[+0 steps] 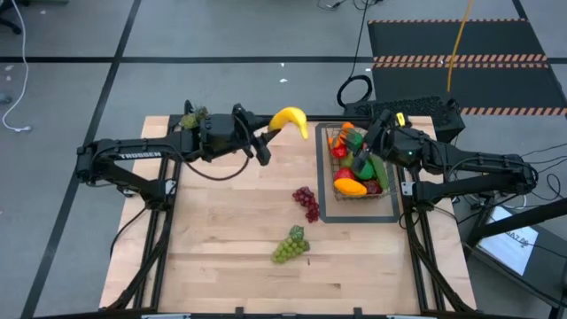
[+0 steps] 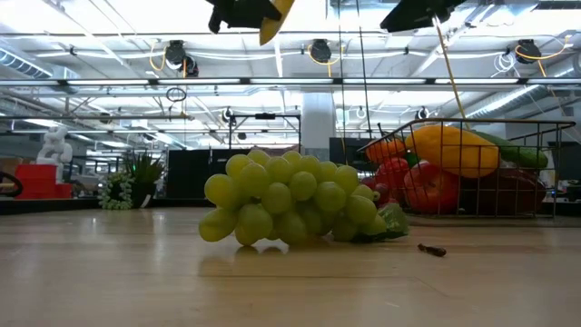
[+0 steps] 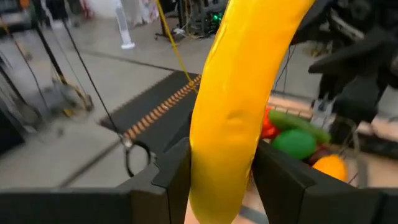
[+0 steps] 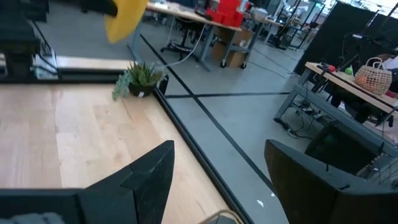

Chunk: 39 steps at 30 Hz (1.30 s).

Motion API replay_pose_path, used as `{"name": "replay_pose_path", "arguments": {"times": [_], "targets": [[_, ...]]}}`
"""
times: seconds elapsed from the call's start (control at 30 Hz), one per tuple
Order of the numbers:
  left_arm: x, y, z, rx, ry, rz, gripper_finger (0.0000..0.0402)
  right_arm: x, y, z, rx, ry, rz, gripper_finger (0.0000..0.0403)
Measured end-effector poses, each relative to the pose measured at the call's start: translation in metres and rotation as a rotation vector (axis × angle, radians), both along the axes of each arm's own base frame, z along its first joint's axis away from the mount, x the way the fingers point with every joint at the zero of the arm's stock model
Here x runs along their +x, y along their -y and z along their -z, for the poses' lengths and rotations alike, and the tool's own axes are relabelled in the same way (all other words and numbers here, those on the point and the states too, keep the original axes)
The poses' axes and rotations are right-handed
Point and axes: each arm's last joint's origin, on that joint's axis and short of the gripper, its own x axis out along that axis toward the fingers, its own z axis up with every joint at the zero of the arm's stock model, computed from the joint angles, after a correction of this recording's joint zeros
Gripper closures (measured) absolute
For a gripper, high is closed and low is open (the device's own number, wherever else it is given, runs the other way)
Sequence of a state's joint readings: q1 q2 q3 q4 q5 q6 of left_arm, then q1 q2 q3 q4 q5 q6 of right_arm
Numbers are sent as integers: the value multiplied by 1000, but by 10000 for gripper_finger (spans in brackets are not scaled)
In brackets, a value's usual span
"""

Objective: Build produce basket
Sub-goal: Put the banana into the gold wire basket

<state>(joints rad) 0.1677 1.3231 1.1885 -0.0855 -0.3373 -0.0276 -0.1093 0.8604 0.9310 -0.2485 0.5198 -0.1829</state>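
The yellow banana [image 1: 291, 120] is up in the air near the table's far edge, in my left gripper [image 1: 269, 134], which is shut on it. It also shows at the top of the low view as the banana [image 2: 272, 18]. The wire basket [image 1: 321, 177] stands at the table's right side, filled with a mango, red apples, a cucumber and oranges. My right gripper [image 4: 217, 174] hovers open above the basket's far end. Green grapes [image 1: 290, 245] and purple grapes [image 1: 306, 202] lie on the wood. My left gripper pinches the banana near one end [image 3: 221, 180] between its two fingers [image 3: 171, 171], coming roughly level from the table's left. The rest of the banana [image 3: 249, 68] sticks out beyond the fingertips toward the basket. It is lifted well clear of the table.
A small potted plant [image 1: 192, 115] stands at the table's far left corner. Dark mats and cables lie on the floor beyond the far edge. Bare wood spreads over the table's left and near parts. In the low view the green grapes [image 2: 290, 209] lie in front of the basket [image 2: 472, 168].
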Motion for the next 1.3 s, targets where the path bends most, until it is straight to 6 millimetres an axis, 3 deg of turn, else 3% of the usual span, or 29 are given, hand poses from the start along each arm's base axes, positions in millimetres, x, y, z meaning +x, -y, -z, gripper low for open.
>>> {"name": "replay_pose_path", "arguments": {"times": [0.43, 0.67, 1.0, 1.3], "targets": [[2, 15, 3, -438, 197, -37, 245, 2, -2, -5, 44, 80, -70, 156], [4, 29, 3, -562, 246, -25, 245, 2, -2, -5, -3, 49, -81, 156], [5, 36, 2, -506, 213, 13, 245, 5, -2, -12, -28, 120, -85, 156], [5, 40, 2, -318, 130, 77, 245, 38, -4, -7, -44, 165, -305, 156]]}}
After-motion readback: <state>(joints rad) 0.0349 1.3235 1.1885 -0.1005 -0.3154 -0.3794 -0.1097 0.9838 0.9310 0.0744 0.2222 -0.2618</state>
